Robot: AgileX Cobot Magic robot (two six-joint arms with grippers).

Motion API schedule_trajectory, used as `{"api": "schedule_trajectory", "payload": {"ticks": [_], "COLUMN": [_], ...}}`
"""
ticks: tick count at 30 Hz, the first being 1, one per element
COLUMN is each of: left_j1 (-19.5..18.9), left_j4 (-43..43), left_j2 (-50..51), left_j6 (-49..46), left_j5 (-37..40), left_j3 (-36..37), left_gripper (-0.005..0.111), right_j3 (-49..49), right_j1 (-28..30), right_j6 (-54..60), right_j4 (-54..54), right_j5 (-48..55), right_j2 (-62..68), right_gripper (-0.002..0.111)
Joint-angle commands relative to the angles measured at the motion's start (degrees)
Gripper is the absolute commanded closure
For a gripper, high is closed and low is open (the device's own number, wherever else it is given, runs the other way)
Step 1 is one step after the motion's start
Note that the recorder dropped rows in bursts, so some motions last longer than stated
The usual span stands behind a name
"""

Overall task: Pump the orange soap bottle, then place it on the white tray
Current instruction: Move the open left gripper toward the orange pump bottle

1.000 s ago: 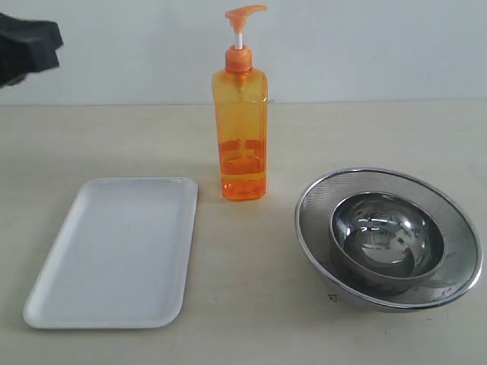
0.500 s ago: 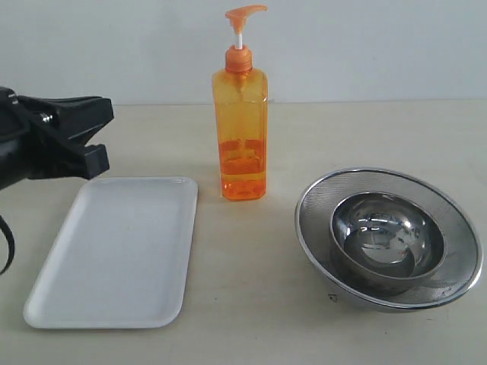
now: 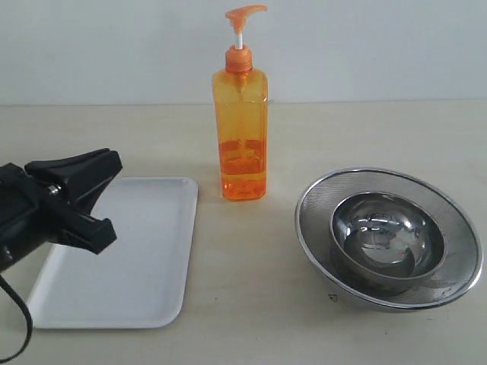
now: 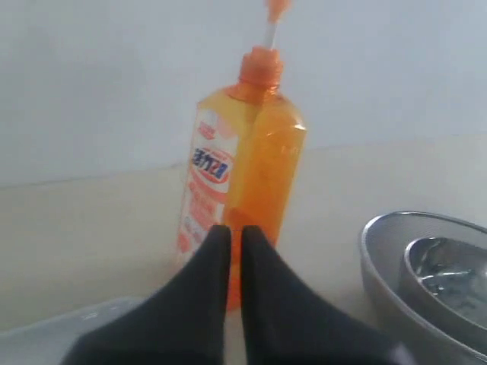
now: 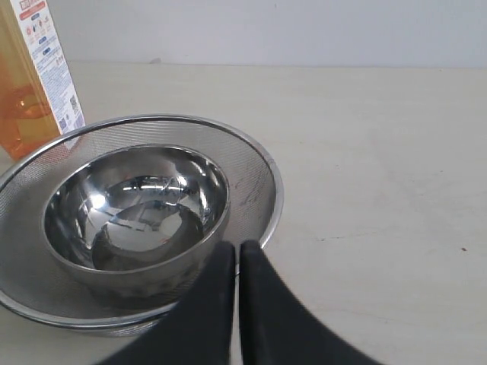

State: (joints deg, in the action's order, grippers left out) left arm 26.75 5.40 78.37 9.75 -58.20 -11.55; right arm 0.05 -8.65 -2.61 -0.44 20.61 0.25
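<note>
The orange soap bottle (image 3: 243, 129) stands upright at the middle back of the table, pump head raised. Its white label shows in the left wrist view (image 4: 209, 175). The white tray (image 3: 144, 251) lies flat to the bottle's front left. My left gripper (image 3: 114, 166) hovers over the tray's left part, pointing toward the bottle and well short of it; its fingers (image 4: 235, 228) are shut with nothing between them. My right gripper (image 5: 237, 245) is shut and empty, near the rim of the steel bowls, and is out of the exterior view.
A steel mesh strainer (image 3: 319, 228) with a smaller steel bowl (image 3: 386, 232) nested in it sits on the right of the table, to the bottle's front right. A pale wall rises behind the table's far edge.
My left arm has come in from the upper left and dropped down and forward over the tray's left side. The bottle, tray and bowls have not moved.
</note>
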Motion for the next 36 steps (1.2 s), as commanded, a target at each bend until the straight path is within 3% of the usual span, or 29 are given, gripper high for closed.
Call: {"api": "schedule_trajectory", "payload": {"ticks": [1, 10, 19, 21, 23, 29, 31, 36], "left_j1": [6.9, 19.2, 20.6, 20.6, 20.6, 20.6, 20.6, 20.6], "left_j4": [-8.4, -25.5, -24.6, -22.8, -21.6, -23.5, -24.1, -24.0], "left_j2": [7.7, 23.9, 24.5, 24.5, 24.6, 25.3, 25.5, 27.9], "left_j6": [-4.4, -11.3, -9.2, -8.1, -10.8, -9.1, -6.7, -7.3], "left_j5": [-11.8, -11.8, -11.8, -6.6, -1.1, -1.8, -1.5, -1.7], "left_j3": [0.5, -8.8, -17.5, -20.4, -23.4, -26.5, -27.8, -29.9], "left_gripper": [0.102, 0.102, 0.102, 0.094, 0.08, 0.032, 0.026, 0.026], "right_j3": [0.0, 0.0, 0.0, 0.0, 0.0, 0.0, 0.0, 0.0], "right_j1": [0.3, 0.3, 0.3, 0.3, 0.3, 0.3, 0.3, 0.3], "right_j6": [-0.1, -0.1, -0.1, -0.1, -0.1, -0.1, -0.1, -0.1], "right_j4": [-0.2, -0.2, -0.2, -0.2, -0.2, -0.2, -0.2, -0.2], "right_j5": [-0.2, -0.2, -0.2, -0.2, -0.2, -0.2, -0.2, -0.2], "right_j2": [-0.2, -0.2, -0.2, -0.2, -0.2, -0.2, -0.2, -0.2], "right_gripper": [0.109, 0.109, 0.109, 0.109, 0.109, 0.109, 0.109, 0.109]}}
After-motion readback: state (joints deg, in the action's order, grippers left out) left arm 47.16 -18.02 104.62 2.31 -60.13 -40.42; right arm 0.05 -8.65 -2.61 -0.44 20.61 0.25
